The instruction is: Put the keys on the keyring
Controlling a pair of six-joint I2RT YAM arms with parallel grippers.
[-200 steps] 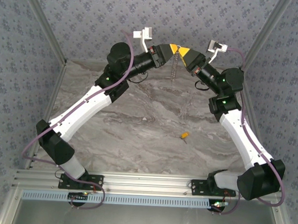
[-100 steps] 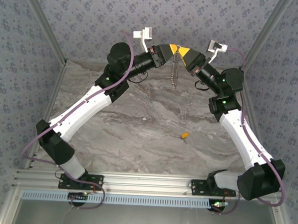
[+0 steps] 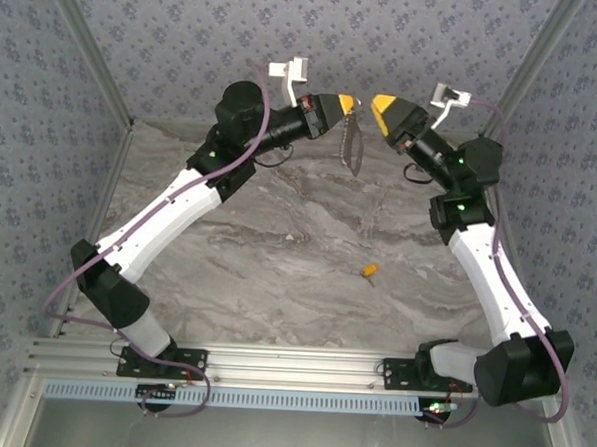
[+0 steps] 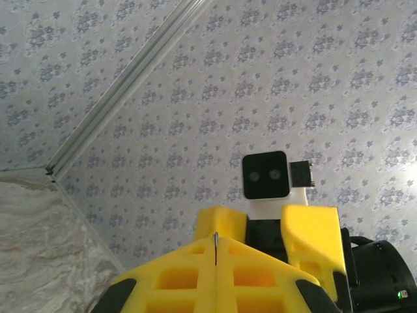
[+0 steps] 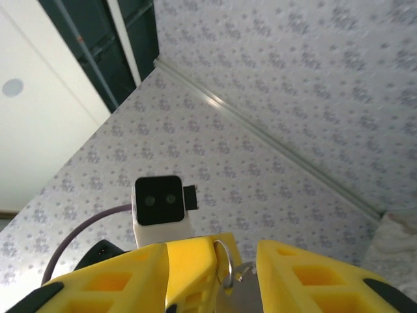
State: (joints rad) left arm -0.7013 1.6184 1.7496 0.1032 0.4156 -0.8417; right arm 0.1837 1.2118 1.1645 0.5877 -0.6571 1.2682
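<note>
while the left claw (image 3: 346, 104) is pinching the thin silvery metal keyring (image 3: 352, 119) between fully closed fingers and holding it high above the grey marble counter (image 3: 277, 252), the dangling metal piece (image 3: 354, 146) is hanging free beneath. this is likely so that the ring is presenting itself to the other side. further right, the right claw (image 3: 382, 104) is standing just beside the ring, partly spread and gripping nothing. the tiny key with the yellow-orange head (image 3: 371, 271) is lying on the counter, well apart from both claws, so threading is seemingly not yet begun. the overhead view is giving the key's place. the left wrist view is showing a metal sliver nipped in the seam of its yellow fingers (image 4: 231, 253). the right wrist view is showing the ring's loop between its own parted fingers (image 5: 313, 280).
</note>
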